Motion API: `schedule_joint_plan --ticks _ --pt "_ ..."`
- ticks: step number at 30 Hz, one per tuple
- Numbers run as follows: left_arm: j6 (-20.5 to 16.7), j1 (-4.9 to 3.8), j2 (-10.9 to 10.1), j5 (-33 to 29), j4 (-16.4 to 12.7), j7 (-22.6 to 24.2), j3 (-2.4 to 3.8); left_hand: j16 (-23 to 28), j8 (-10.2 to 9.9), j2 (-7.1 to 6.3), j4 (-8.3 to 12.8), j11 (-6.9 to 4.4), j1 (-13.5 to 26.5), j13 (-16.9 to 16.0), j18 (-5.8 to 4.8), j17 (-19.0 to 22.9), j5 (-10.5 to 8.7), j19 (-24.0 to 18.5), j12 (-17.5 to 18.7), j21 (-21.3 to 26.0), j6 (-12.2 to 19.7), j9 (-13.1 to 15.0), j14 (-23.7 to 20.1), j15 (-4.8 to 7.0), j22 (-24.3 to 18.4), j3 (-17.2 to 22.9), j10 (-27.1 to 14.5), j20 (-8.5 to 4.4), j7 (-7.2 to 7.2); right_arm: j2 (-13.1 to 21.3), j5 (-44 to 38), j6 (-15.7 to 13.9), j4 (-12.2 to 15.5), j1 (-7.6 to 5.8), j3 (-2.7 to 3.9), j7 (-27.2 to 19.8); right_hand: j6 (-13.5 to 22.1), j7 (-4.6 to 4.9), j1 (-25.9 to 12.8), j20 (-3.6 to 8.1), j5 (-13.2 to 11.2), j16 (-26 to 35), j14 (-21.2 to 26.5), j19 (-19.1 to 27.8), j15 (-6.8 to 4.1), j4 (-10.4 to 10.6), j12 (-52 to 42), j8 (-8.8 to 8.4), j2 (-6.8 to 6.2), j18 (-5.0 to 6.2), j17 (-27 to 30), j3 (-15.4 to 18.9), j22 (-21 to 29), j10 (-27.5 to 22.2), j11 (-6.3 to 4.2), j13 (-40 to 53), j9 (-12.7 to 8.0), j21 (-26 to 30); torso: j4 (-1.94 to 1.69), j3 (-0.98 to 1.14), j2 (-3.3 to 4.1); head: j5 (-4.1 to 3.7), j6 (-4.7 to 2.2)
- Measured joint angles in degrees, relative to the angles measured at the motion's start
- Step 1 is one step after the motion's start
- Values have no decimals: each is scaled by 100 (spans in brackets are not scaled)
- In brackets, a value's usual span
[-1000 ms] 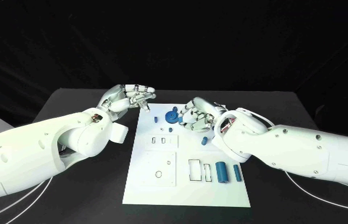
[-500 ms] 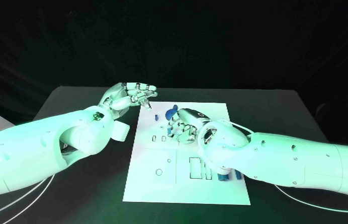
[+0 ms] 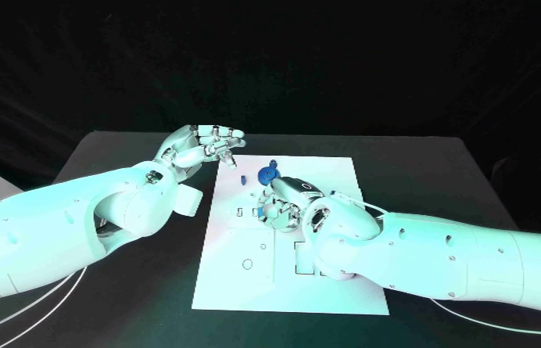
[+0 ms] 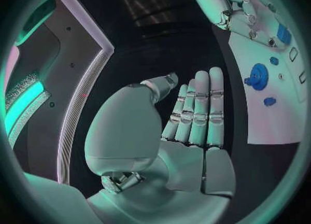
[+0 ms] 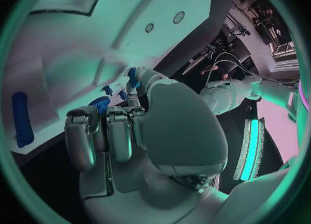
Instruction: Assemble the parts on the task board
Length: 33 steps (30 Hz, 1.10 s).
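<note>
So the flat white rectangular task board (image 3: 231, 285) sits in the middle of the black tabletop (image 3: 102, 176), long side running front to back. A round blue gear-shaped part (image 3: 266, 175) is near the board's far edge, with a small blue peg (image 3: 242, 181) just to its left. The silver right hand (image 3: 284, 205) is over the board's middle, just in front of the gear. The silver left hand (image 3: 203, 148) is up above the tabletop, off the board's far left corner.

One task board (image 3: 338, 168), two robot hands (image 3: 206, 146) (image 3: 288, 203), at least five blue parts visible (image 3: 268, 176)
</note>
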<state>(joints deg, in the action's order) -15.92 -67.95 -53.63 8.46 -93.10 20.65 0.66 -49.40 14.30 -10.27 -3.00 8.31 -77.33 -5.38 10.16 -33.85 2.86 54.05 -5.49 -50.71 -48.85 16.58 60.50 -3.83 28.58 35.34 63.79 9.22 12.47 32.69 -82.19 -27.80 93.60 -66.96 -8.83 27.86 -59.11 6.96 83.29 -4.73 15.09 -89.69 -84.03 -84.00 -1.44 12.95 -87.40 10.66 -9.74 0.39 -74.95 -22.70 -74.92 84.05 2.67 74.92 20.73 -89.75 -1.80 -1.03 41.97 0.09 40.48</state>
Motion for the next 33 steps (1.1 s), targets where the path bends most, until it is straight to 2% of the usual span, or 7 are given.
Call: schedule_joint_plan --ticks 12,33 --pt "16 0 0 0 7 -6 0 0 0 0 0 0 0 0 0 0 0 0 0 0 0 -1 0 0 0 0 0 0 0 -37 -155 -2 -34 46 -2 70 11 -8 0 0 -3 0 0 0 0 -16 0 -3 0 0 1 -16 1 0 0 0 3 0 3 0 0 13 7" --pt "40 0 -2 0 17 -24 0 0 0 8 32 0 53 0 0 10 0 -53 0 -33 0 8 0 0 21 32 0 -11 0 -123 -597 -46 -253 84 -23 92 18 -2 -60 0 -4 0 0 0 0 -16 0 -13 -61 0 2 -15 2 0 0 -1 8 0 2 -1 3 10 20"
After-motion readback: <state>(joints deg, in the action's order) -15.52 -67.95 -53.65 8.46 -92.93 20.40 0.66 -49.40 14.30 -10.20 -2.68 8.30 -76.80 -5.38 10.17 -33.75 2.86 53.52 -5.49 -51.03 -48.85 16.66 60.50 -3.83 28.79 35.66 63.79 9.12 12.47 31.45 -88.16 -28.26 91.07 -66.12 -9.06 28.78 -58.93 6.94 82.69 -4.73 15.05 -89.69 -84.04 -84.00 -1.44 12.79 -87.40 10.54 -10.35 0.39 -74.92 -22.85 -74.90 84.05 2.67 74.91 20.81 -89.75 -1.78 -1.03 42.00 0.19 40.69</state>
